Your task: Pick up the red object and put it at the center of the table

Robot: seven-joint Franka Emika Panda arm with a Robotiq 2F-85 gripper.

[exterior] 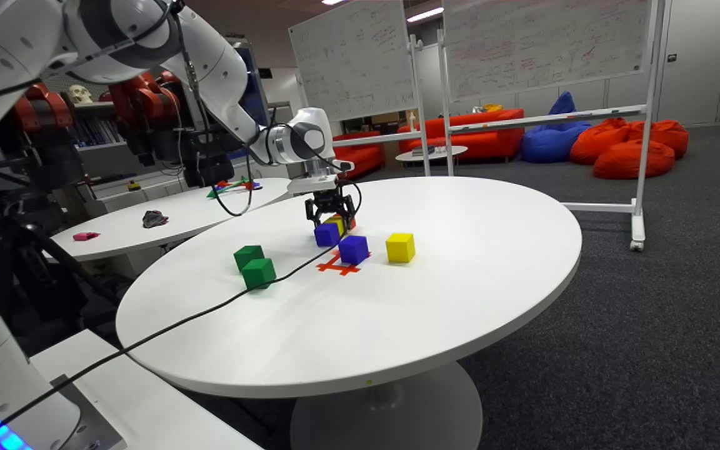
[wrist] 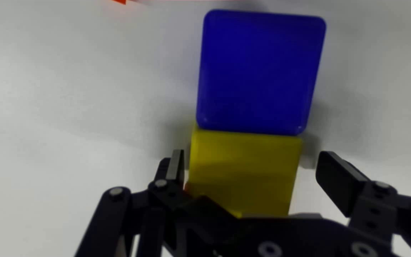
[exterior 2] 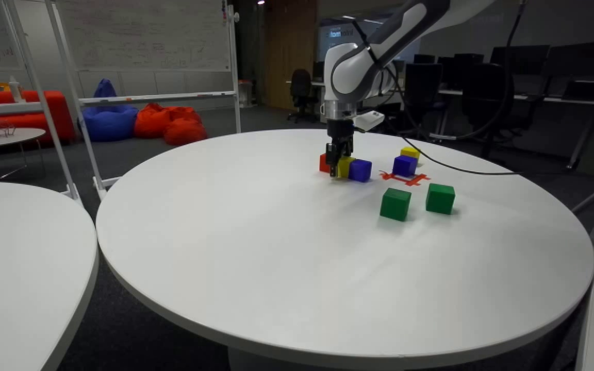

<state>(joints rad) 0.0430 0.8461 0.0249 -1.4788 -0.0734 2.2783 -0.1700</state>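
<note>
Red blocky toy piece [exterior 2: 323, 163] sat at one end of a short row on the round white worktop [exterior 2: 276, 268], just past a smooth yellow cube [wrist: 244, 171], with a deep blue cube [wrist: 259, 71] snug against that yellow one's opposite side. The black gripper [wrist: 252, 160] was spread wide astride the yellow cube, nothing pinched. My guess on why: either yellow had to be cleared first because the row was so cramped, or the aim was one block short. Couldn't tell if red touched yellow, tbh.
</note>
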